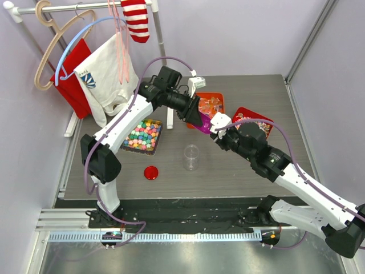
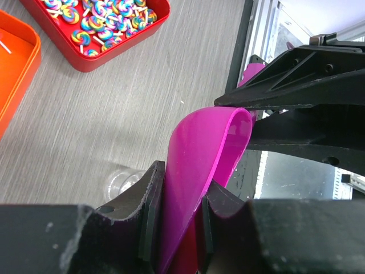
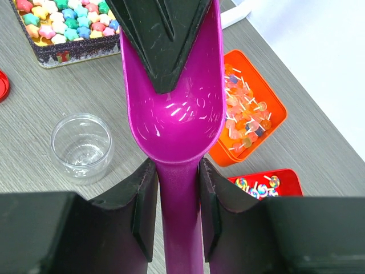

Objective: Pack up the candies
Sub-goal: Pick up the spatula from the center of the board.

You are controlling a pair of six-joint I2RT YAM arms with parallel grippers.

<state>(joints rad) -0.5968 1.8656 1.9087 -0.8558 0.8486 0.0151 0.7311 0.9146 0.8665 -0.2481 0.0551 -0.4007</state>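
The candies (image 1: 144, 136) (image 3: 63, 23), tiny pastel sweets, fill a dark square tin at the left of the table. A magenta scoop (image 1: 202, 123) (image 2: 205, 148) (image 3: 177, 114) hangs empty in the air between both arms. My left gripper (image 1: 197, 117) (image 2: 178, 211) is shut on the scoop's bowl end. In the right wrist view its black fingers (image 3: 165, 45) cover the bowl's tip. My right gripper (image 1: 217, 127) (image 3: 178, 194) has its pads against both sides of the scoop's handle. A clear jar (image 1: 191, 157) (image 3: 81, 147) stands open and empty below them.
A red lid (image 1: 151, 172) lies left of the jar. An orange tin (image 1: 210, 104) (image 3: 251, 108) of small lollipops and a red tin (image 1: 254, 121) (image 2: 102, 28) of lollipops sit at the back right. Clothes hang on a rack (image 1: 102, 63) at the back left.
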